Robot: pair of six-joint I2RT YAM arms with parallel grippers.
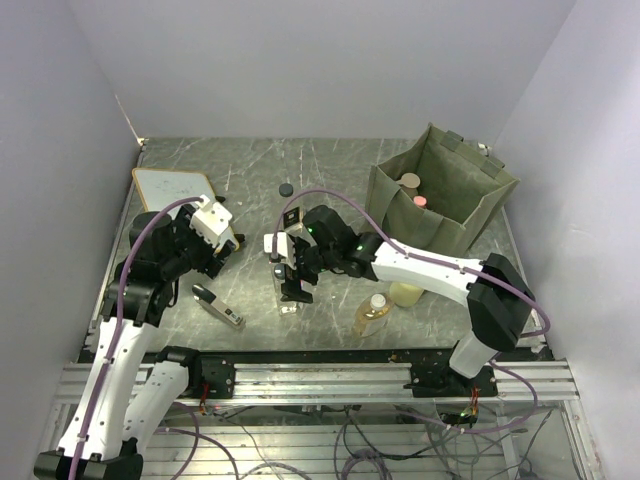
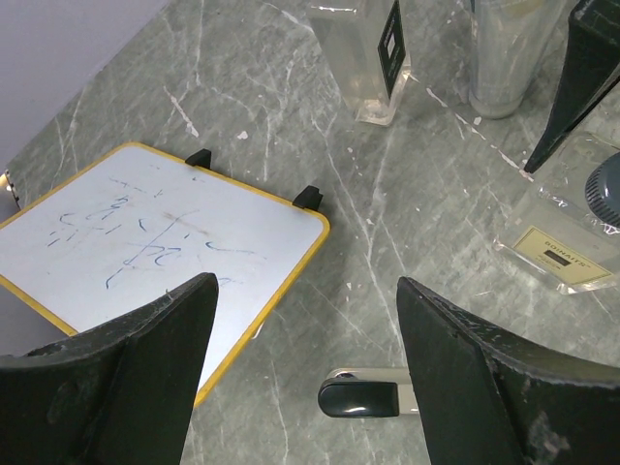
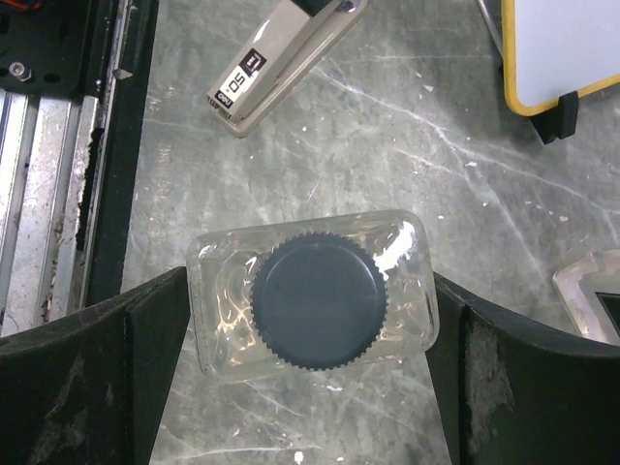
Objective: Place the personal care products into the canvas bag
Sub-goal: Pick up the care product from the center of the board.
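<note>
Starting at the clear bottle (image 3: 315,302), we find it upright on the table (image 3: 407,116), its dark ribbed cap uppermost, between the fingers of the right gripper (image 3: 310,291). Both fingers (image 3: 126,349) meet its short sides, so we record that gripper as clamped on it.

Just beside it stands a second clear bottle (image 2: 373,58) with a black label, and near that a translucent grey container (image 2: 504,58). Both are upright on the table.

Nearer the right arm's base, an amber bottle (image 1: 373,314) with a white cap and a pale yellow-green bottle (image 1: 406,293) sit close together on the table, outside the bag.

The canvas bag (image 1: 480,200) stands with its mouth open at the far right corner, and two capped bottles (image 1: 410,183) are inside it.

The left gripper (image 2: 307,291) hangs with its jaws spread wide and nothing between them. It is above bare table, between the yellow-edged white board (image 2: 145,242) and the tip of the slim gadget (image 2: 363,395).

The small black disc (image 1: 287,188) at mid-table is the cap of the second clear bottle.
</note>
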